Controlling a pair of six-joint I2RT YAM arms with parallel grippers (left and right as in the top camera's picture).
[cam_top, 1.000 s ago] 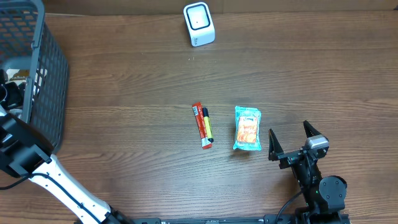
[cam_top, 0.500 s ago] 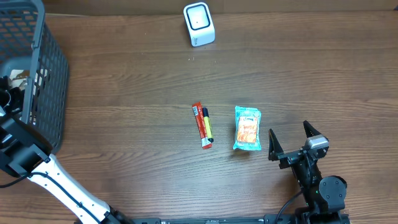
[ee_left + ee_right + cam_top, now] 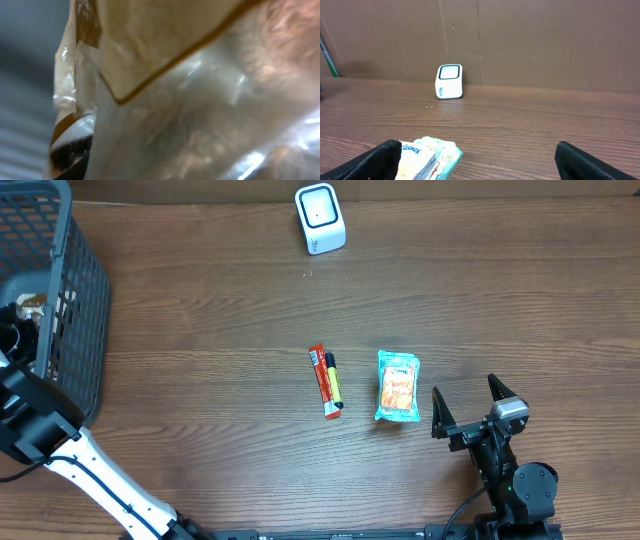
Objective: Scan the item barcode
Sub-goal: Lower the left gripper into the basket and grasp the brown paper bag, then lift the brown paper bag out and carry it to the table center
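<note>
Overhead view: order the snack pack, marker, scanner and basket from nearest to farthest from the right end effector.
1. Snack pack, just left of the right end effector.
2. Marker, mid-table, left of the pack.
3. Scanner, at the table's far edge.
4. Basket, far-left corner.

The brown wood-grain table (image 3: pixel 220 310) carried four things. A white scanner (image 3: pixel 320 219) stood upright near the far edge. Near the middle lay a red pack (image 3: pixel 321 381) with a yellow-and-black marker beside it, and just beside it, apart, a teal snack packet (image 3: pixel 398 386). A grey mesh basket (image 3: pixel 75 300) stood at the left end.
</note>
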